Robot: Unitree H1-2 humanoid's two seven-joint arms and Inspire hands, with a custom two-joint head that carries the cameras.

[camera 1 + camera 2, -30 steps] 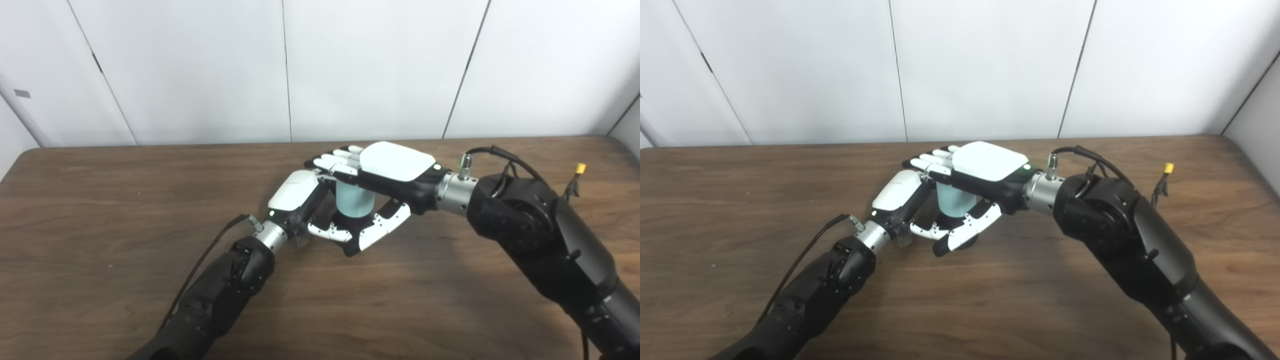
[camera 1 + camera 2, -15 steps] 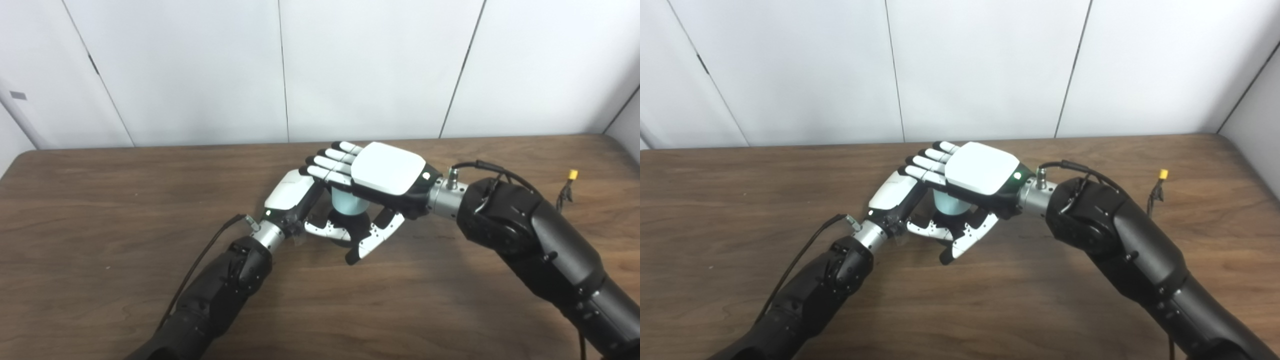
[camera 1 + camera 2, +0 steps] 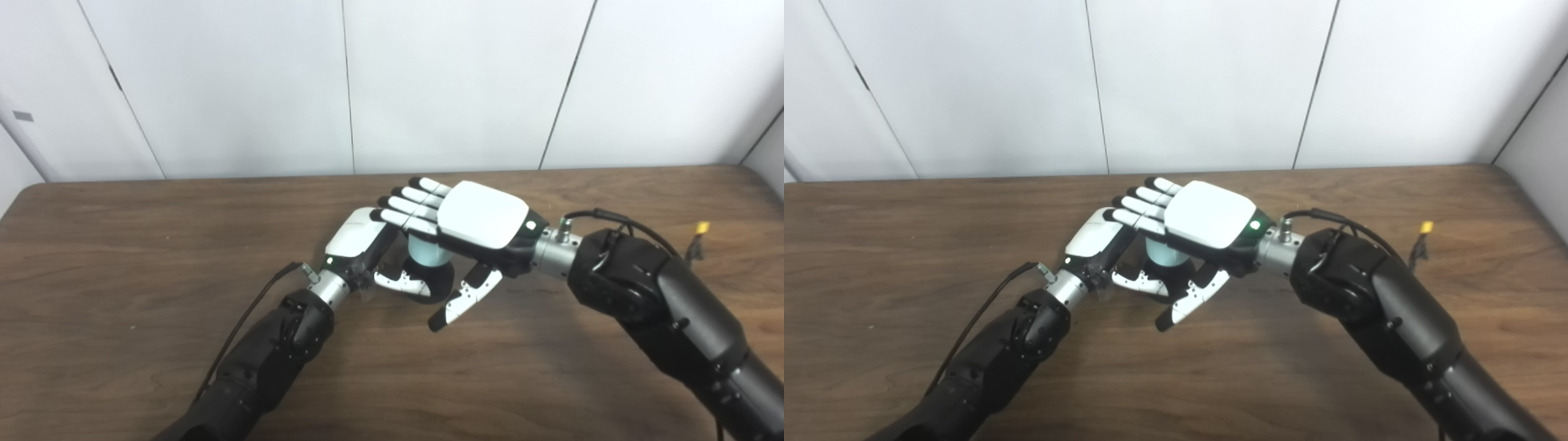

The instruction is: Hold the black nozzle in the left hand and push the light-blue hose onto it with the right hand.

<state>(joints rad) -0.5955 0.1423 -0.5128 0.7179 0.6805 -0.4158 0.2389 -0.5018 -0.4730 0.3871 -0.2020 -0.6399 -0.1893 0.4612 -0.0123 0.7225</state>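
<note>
Two hands: meeting at mid-table over a light-blue hose (image 3: 429, 254), a short pale cylinder standing upright on a black nozzle (image 3: 436, 288).
Around: black cable (image 3: 254, 312) trailing along the left forearm; yellow connector (image 3: 702, 227) on a thin wire past the right arm.
In the way: right hand (image 3: 474, 223), palm down, covering the hose top; fingers (image 3: 409, 205) stretched flat and side by side, thumb (image 3: 465, 297) hanging clear, grasping nothing.
Left hand (image 3: 367, 245): wrapped round the nozzle from the left, white thumb (image 3: 401, 282) curled across its front.
Surface: dark wood-grain table (image 3: 122, 257).
Room: white panelled wall (image 3: 245, 86) with thin dark seams.
Hose: smooth, matte, only its lower side visible.
Nozzle: mostly hidden; seating depth impossible to tell.
</note>
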